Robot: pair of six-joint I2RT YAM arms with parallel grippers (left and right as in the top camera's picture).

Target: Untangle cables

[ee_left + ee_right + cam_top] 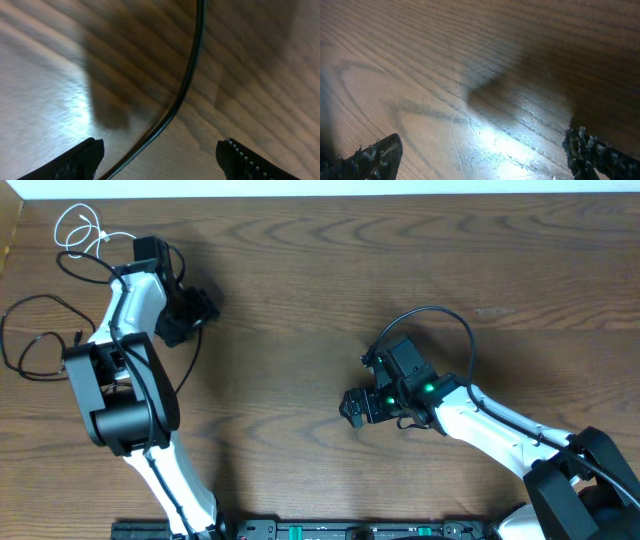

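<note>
With our left gripper [160, 160] and right gripper [480, 155] both open, we judge the white cable [80, 235] coiled far left, the black cable [30, 300] looped at the left edge and the second black cable [186, 85] under the left jaws light, limp and best pinched near a plug.

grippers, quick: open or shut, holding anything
Left gripper: open, thin black cable lies between the jaws, not gripped.
Right gripper: open, empty.

Left arm [128, 305]: bent at the elbow, wrist reaching forward.
Left gripper [161, 146]: jaws stood wide apart, gripping nothing.
Right arm [500, 430]: stretched inward, angled low.
Right gripper [482, 140]: jaws fully spread, apparently empty.
</note>
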